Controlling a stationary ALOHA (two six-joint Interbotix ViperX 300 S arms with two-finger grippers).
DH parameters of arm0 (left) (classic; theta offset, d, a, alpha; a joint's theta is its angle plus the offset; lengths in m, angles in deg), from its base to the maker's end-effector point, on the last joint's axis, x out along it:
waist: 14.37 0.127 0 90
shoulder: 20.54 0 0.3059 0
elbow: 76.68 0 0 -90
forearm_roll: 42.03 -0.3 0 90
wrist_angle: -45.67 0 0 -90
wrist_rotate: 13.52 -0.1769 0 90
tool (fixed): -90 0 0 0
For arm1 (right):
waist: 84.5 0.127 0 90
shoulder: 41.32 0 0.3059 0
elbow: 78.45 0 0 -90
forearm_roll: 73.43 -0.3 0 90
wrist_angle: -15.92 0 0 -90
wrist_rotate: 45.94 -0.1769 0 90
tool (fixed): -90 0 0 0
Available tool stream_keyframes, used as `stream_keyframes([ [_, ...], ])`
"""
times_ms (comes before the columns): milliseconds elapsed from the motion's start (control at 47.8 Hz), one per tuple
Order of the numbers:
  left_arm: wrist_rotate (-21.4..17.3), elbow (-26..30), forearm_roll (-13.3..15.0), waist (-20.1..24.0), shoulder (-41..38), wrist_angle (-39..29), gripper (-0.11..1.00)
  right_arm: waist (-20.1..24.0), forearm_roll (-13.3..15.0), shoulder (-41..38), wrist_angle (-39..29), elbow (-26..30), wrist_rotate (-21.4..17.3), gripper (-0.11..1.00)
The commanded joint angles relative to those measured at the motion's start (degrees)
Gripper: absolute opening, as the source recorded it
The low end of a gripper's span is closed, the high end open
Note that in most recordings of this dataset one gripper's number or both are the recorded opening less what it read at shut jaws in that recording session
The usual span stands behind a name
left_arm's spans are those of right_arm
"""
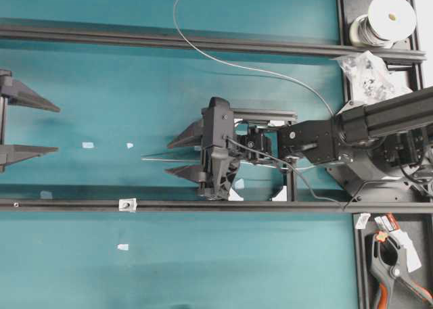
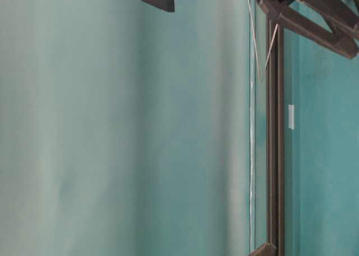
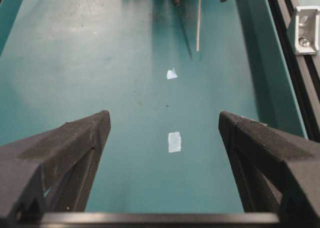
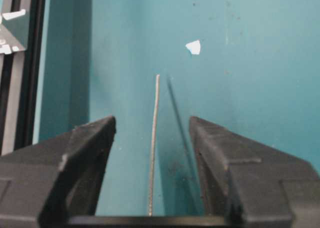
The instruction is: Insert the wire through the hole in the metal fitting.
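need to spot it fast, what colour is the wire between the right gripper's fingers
Silver-grey. The wire shows best in the right wrist view, against the teal table.

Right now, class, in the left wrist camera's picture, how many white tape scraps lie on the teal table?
2. One rectangular scrap lies near the middle; a smaller scrap lies beyond it, short of the wire tip. More may lie outside this view.

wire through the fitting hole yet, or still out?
Out. The wire's free end sticks out past the right hand's open fingers, above the table, well apart from the fitting on the black rail.
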Motion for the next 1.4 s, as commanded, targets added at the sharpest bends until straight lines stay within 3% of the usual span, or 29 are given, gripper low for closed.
stream_keyframes([
  [0,0.09,0.44,0.0,-0.09,0.26,0.26,0.82,0.35,-0.18,0.18,0.09,0.26,-0.18,0.58],
  [146,0.09,0.44,0.0,-0.09,0.26,0.18,0.82,0.44,-0.18,-0.09,-0.09,0.35,-0.18,0.45],
  [418,0.09,0.44,0.0,-0.09,0.26,0.09,0.81,0.53,-0.18,-0.09,-5.36,1.58,-0.18,0.45],
  [690,0.09,0.53,0.0,-0.09,0.35,0.0,0.81,0.53,-0.18,-0.09,-5.71,2.11,-0.09,0.42],
  [899,0.09,0.44,0.0,-0.09,0.53,0.0,0.81,0.53,-0.18,-0.09,-4.83,2.11,-0.09,0.04],
  [962,0.09,0.44,0.0,-0.09,0.53,0.09,0.81,0.53,-0.18,-0.09,-4.48,2.02,-0.09,-0.01],
  [1380,0.0,0.44,0.0,-0.09,0.7,0.0,0.81,0.53,-0.18,1.05,-3.52,1.85,-0.09,-0.01],
])
